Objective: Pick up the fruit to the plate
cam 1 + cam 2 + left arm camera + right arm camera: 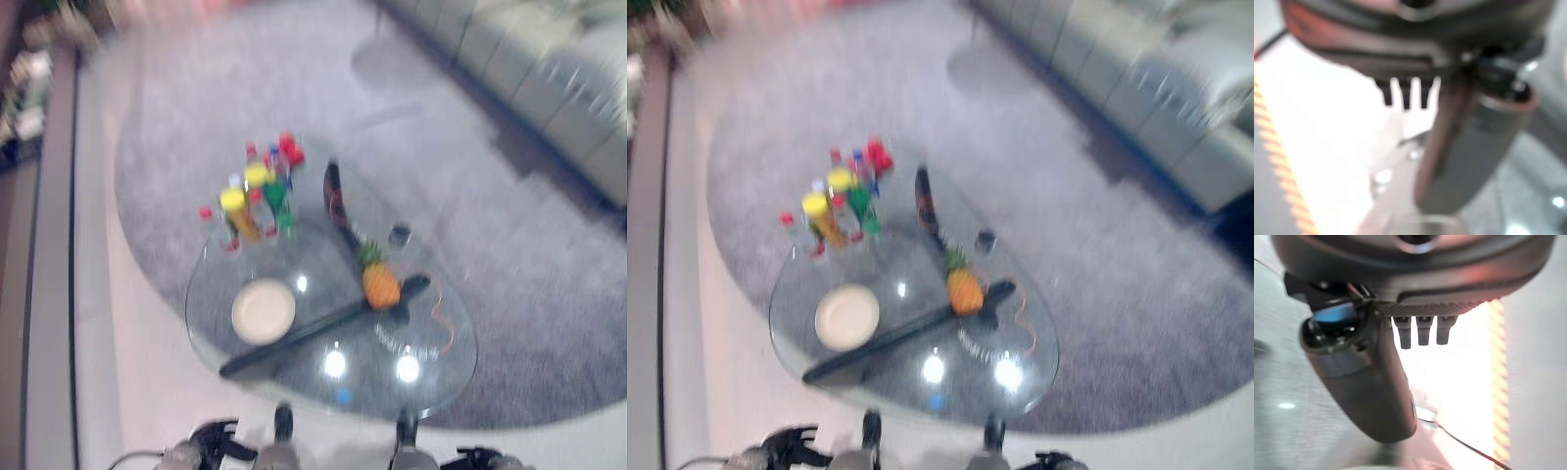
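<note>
Left hand: the left hand [1415, 54] hangs low by the near edge of the worktop; its fingers [1406, 97] point straight out, relaxed, and nothing is in them.
Right hand: the right hand [1415, 284] is also low at the near edge, its fingers [1423, 330] straight and empty.
Fruit: the pineapple [380, 284] stands on the glass worktop [294, 382], right of the middle, well apart from both hands.
Plate: the white plate [263, 310] lies to the left of the pineapple, with bare glass between them.
Risk of slipping: the pineapple looks round and knobbly, so a loose grip might let it roll or drop on the glass.
Risk of knocking: a long dark bar [323, 326], seemingly below the glass, runs from the plate's side toward the fruit, and may mislead the reach.
Risk of cord: an orange cord [443, 318] curls just right of the fruit and could catch a finger.
Other things: a group of bottles [257, 191] stands at the far left of the worktop, a dark table support lies behind the fruit, and a small dark cup [399, 235] is near it.
In the way: nothing stands directly between fruit and plate.
</note>
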Robot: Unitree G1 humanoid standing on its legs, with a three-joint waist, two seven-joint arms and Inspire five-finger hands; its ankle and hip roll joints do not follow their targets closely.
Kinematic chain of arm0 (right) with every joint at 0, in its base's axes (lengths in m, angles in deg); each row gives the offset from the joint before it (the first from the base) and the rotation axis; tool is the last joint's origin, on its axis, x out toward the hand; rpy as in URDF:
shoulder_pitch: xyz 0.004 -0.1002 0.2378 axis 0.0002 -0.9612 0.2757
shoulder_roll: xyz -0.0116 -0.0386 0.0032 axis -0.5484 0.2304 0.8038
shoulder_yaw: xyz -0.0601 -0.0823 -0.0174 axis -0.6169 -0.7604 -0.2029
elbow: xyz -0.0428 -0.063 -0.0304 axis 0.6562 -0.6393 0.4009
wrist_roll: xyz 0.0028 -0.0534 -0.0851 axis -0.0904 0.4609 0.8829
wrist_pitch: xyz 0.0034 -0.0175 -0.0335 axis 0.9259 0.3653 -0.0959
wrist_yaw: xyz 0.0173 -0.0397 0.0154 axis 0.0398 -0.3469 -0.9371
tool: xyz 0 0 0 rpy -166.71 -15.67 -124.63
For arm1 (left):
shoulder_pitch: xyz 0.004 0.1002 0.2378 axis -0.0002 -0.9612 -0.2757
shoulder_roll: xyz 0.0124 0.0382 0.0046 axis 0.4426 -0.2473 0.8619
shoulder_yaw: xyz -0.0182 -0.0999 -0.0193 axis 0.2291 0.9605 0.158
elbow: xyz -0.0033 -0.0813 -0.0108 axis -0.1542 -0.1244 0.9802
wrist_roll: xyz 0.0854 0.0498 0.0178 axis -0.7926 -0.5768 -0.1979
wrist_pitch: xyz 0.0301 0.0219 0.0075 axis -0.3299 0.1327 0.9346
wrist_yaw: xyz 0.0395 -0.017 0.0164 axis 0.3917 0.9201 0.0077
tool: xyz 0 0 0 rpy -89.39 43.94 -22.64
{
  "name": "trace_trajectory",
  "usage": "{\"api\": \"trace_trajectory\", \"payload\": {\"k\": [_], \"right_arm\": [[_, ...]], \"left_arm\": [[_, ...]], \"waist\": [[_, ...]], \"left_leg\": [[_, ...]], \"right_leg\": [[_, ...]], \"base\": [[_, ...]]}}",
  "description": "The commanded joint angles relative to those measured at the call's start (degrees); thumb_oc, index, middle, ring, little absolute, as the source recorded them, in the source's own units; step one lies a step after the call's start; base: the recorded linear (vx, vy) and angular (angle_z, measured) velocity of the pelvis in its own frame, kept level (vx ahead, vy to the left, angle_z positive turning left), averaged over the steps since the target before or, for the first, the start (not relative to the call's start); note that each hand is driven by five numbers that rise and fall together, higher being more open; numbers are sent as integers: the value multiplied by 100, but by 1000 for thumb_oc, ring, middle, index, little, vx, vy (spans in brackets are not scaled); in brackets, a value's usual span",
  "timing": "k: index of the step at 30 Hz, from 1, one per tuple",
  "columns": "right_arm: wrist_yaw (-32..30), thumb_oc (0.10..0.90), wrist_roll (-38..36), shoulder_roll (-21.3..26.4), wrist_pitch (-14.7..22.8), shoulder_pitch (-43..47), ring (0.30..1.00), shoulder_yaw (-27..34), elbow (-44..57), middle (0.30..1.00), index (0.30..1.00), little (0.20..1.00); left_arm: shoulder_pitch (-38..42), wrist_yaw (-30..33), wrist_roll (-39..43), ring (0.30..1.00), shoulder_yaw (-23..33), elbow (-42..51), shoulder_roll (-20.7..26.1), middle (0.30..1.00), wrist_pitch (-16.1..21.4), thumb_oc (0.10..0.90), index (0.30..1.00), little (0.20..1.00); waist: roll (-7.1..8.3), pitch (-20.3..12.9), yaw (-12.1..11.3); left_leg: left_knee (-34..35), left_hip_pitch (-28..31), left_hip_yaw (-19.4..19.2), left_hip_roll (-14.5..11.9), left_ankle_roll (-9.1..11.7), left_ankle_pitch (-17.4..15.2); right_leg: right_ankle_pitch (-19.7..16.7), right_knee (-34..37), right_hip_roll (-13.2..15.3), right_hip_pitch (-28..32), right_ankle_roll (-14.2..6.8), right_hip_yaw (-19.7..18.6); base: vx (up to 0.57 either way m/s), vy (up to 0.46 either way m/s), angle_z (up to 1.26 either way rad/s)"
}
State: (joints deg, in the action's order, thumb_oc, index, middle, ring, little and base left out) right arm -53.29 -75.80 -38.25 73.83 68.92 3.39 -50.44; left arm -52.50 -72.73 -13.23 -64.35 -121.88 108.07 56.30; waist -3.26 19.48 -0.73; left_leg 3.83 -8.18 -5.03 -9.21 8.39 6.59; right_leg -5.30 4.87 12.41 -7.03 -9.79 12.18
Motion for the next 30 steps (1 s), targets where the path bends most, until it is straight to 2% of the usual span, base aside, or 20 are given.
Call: {"api": "trace_trajectory", "payload": {"k": [1, 4, 6, 7, 12, 18, 26, 30], "right_arm": [[-115, 800, -266, -45, -186, -82, 900, -24, -241, 900, 900, 900], [-156, 800, -438, 141, -176, 127, 900, -15, -141, 900, 900, 900], [-216, 800, -489, 206, -153, 205, 900, 7, -93, 900, 900, 900], [-294, 800, -586, 300, -113, 330, 900, 20, 3, 900, 900, 900], [-567, 800, -845, 437, 156, 568, 900, 38, 199, 900, 900, 900], [-1242, 800, -996, 465, 765, 725, 900, 59, 536, 900, 900, 900], [-1864, 800, -998, 363, 1282, 884, 900, 134, 789, 900, 900, 900], [-2029, 800, -1012, 317, 1496, 939, 900, 128, 862, 900, 900, 900]], "left_arm": [[-57, -24, 188, 900, -178, -391, -139, 900, -66, 800, 900, 900], [159, -171, 537, 900, -175, -357, -30, 900, -41, 800, 900, 900], [260, -216, 740, 900, -192, -335, 0, 900, -23, 800, 900, 900], [435, -283, 1118, 900, -216, -247, 50, 900, 17, 800, 900, 900], [790, -595, 2009, 900, -203, -25, 199, 900, 150, 800, 900, 900], [1012, 21, 2912, 900, -27, 262, 310, 900, 399, 800, 900, 900], [1097, 909, 3545, 900, 375, 486, 277, 900, 842, 800, 900, 900], [1165, 1083, 3521, 900, 393, 501, 294, 900, 881, 800, 900, 900]], "waist": [[155, 13, 46], [185, 363, 23], [178, 479, 21], [159, 683, 23], [124, 1031, 0], [143, 1031, 56], [189, 1031, 68], [190, 1031, 77]], "left_leg": [[117, -83, 23, -156, -69, 83], [117, -422, 33, -105, -63, 162], [117, -531, 40, -84, -70, 181], [117, -724, 63, -47, -88, 225], [-22, -1229, 92, 8, -116, 314], [-1070, -2399, 279, 49, -114, 103], [-1924, -3263, 437, 104, -185, -162], [-2179, -3493, 490, 114, -219, -254]], "right_leg": [[-404, 13, 204, -100, -63, -151], [-467, -62, 210, -427, -76, -118], [-468, -125, 218, -553, -70, -102], [-438, -344, 240, -858, -65, -138], [-295, -910, 306, -1546, -59, -234], [-54, -1782, 300, -2652, -9, -358], [228, -2551, 197, -3465, 111, -509], [272, -2731, 205, -3697, 149, -550]], "base": [[-85, -10, 2], [-95, -18, 2], [-91, 6, -7], [-132, 13, -5], [-130, -10, 1], [-109, -41, -1], [-57, -34, 3], [-19, -3, 0]]}}
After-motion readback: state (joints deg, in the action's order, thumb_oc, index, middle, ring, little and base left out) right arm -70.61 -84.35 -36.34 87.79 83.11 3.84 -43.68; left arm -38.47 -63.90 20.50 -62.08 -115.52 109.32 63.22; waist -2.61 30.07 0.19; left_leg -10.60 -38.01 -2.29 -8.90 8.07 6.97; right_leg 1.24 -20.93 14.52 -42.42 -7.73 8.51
